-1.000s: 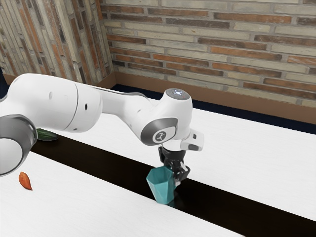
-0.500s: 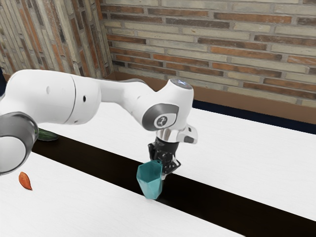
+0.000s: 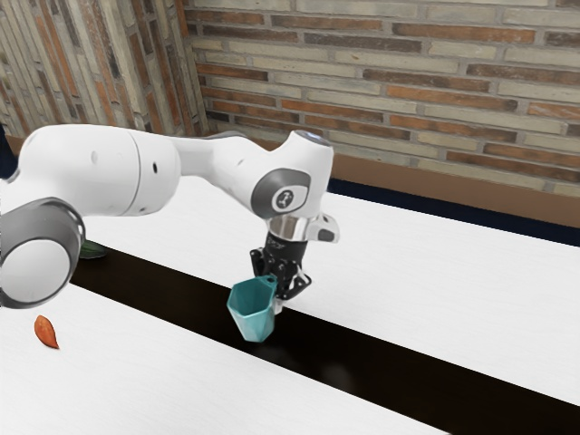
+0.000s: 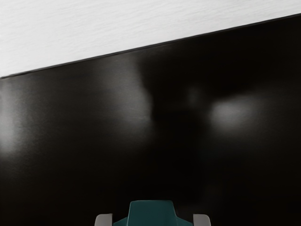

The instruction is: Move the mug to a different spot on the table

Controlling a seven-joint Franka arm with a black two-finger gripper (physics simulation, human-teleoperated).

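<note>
- Far left, at eight o'clock in the exterior view: small orange leaf-shaped scrap (image 3: pixel 45 332) lying on the white wood-grain table (image 3: pixel 453 272), well apart from the work.
- Just above it, at nine o'clock: flat dark green object (image 3: pixel 91 250), mostly hidden behind the white jointed arm (image 3: pixel 136 181); impossible to identify.
- Centre: black two-finger gripper (image 3: pixel 277 292) pointing down, clamped on the three o'clock side of the teal faceted mug (image 3: pixel 252 313), apparently with both fingers outside the rim and the body between them.
- Mug hanging tilted, mouth leaning toward ten o'clock, over the glossy black band (image 3: pixel 408 381) crossing the table from nine to five o'clock. Seemingly clear of the surface, though contact underneath is hard to rule out.
- Wrist view: mug (image 4: pixel 151 212) cut off right under the hand, flanked by two pale fingertips (image 4: pixel 104 220), dark band beneath, white tabletop beyond.
- Step in hand, by judgement: carrying; grasp made, placement not yet done.
- Called for next: travel to a white patch, levelling the mug, lowering until the base sits flat, and only then parting the fingers.
- Right: white tabletop running on toward three o'clock, red-brown brick wall (image 3: pixel 408 82) at twelve. Mug handle not to be made out.
</note>
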